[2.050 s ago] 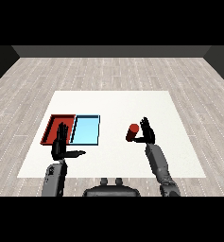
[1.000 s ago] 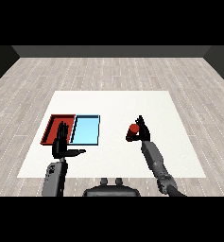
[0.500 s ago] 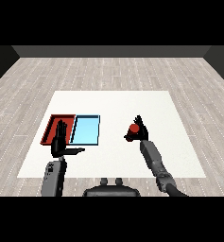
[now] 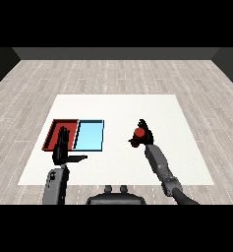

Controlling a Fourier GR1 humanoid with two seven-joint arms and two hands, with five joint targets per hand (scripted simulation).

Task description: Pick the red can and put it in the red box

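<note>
Two trays: the red tray (image 4: 53,134) and the light blue tray (image 4: 90,135) lie touching at 9 o'clock on the table (image 4: 118,106).
Left robot hand (image 4: 63,150): fingers straight and spread, holding nothing, over the red tray's near edge.
Red can (image 4: 138,133): at 3 o'clock, well apart from the trays.
Right robot hand (image 4: 142,139): curled round the can.
Step advice: lift clear, then carry toward 9 o'clock, passing over the blue tray.
Change: two seconds ago its fingers stood beside the can; now they wrap it.
</note>
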